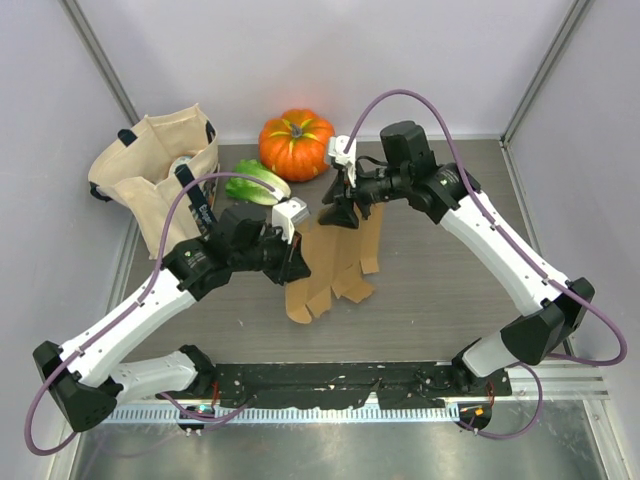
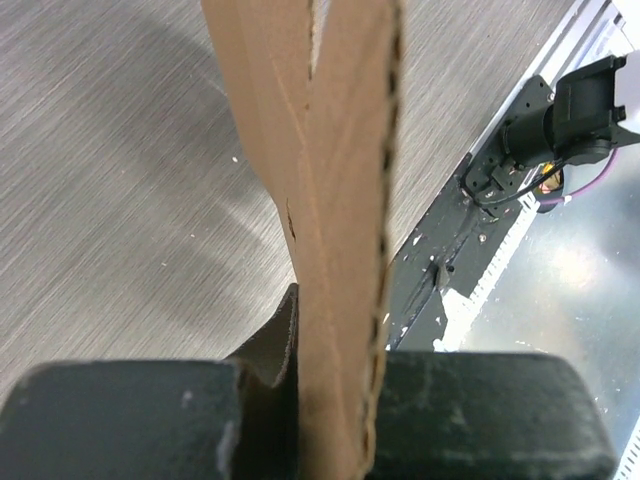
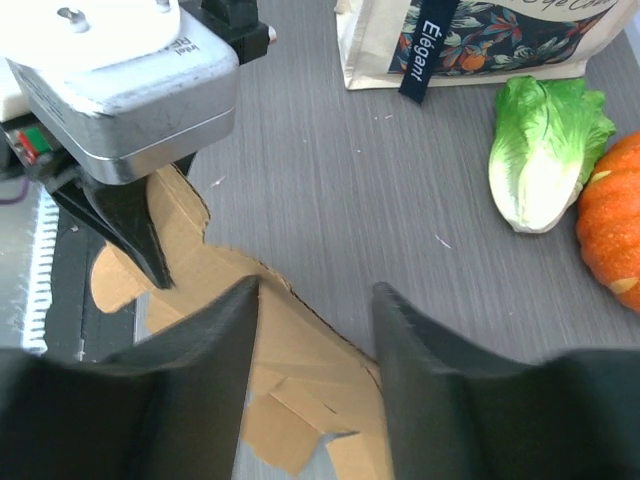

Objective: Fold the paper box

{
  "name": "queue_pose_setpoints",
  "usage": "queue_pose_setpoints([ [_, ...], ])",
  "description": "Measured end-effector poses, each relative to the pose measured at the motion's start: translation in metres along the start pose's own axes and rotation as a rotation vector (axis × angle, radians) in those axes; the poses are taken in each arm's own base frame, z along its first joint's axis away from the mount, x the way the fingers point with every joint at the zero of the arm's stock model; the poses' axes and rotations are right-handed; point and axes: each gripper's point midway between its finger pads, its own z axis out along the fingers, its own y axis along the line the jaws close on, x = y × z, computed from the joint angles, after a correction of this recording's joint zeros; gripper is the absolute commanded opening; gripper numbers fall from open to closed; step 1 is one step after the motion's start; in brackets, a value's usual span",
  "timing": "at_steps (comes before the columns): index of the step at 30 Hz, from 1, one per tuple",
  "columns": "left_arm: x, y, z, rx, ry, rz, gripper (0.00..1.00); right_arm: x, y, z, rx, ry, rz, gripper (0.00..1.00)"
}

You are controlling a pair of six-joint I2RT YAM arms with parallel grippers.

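- Paper box: thin, matte tan-brown cardboard die-cut with notched flaps and tabs, mostly unfolded, at the middle of the grey brushed surface.
- Left claw was clamped on a doubled cardboard panel with a perforated crease along one edge.
- Right claw stood open, fingers astride the box's jagged rim.
- Ribbed orange pumpkin sat by the far edge.
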Motion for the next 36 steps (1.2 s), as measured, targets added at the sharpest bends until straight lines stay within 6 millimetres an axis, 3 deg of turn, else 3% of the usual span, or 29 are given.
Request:
queue_pose_setpoints([
  [8, 0.014, 0.006, -0.006, -0.032, 0.061, -0.006, 0.00, 0.016, 0.010, 0.007, -0.059, 0.013, 0.012, 0.14],
  [10, 0.016, 0.010, -0.007, -0.051, 0.067, -0.003, 0.00, 0.018, 0.014, 0.008, -0.074, 0.014, 0.017, 0.02],
  [11, 0.016, 0.012, -0.007, -0.061, 0.068, 0.000, 0.06, 0.018, 0.015, 0.008, -0.078, 0.012, 0.019, 0.01],
  [12, 0.016, 0.014, -0.008, -0.071, 0.069, 0.001, 0.20, 0.018, 0.015, 0.009, -0.078, 0.009, 0.021, 0.01],
  [13, 0.017, 0.015, -0.008, -0.078, 0.069, 0.002, 0.36, 0.018, 0.016, 0.009, -0.075, 0.005, 0.028, 0.01],
  [14, 0.016, 0.017, -0.009, -0.090, 0.065, 0.006, 0.58, 0.018, 0.015, 0.009, -0.065, 0.001, 0.035, 0.01],
  [15, 0.013, 0.019, -0.011, -0.112, 0.051, -0.001, 0.64, 0.019, 0.013, 0.009, -0.046, -0.004, 0.048, 0.01],
  [16, 0.009, 0.022, -0.012, -0.128, 0.037, 0.010, 0.78, 0.020, 0.011, 0.009, -0.023, -0.008, 0.067, 0.01],
  [17, 0.004, 0.024, -0.015, -0.152, 0.014, -0.002, 0.82, 0.020, 0.008, 0.010, 0.000, -0.011, 0.083, 0.01],
  [21, -0.017, 0.037, -0.039, -0.275, -0.120, -0.029, 0.87, 0.015, -0.014, 0.009, 0.147, -0.046, 0.178, 0.01],
  [25, -0.038, 0.051, -0.085, -0.419, -0.319, -0.083, 0.92, -0.002, -0.033, 0.002, 0.285, -0.115, 0.289, 0.01],
  [29, -0.047, 0.058, -0.128, -0.499, -0.487, -0.135, 0.95, -0.012, -0.049, -0.008, 0.408, -0.173, 0.463, 0.01],
  [33, -0.050, 0.061, -0.149, -0.536, -0.573, -0.183, 0.96, -0.002, -0.066, -0.015, 0.507, -0.227, 0.677, 0.01],
  [36, -0.048, 0.067, -0.141, -0.562, -0.554, -0.213, 0.96, 0.036, -0.077, -0.021, 0.565, -0.251, 0.858, 0.01],
])
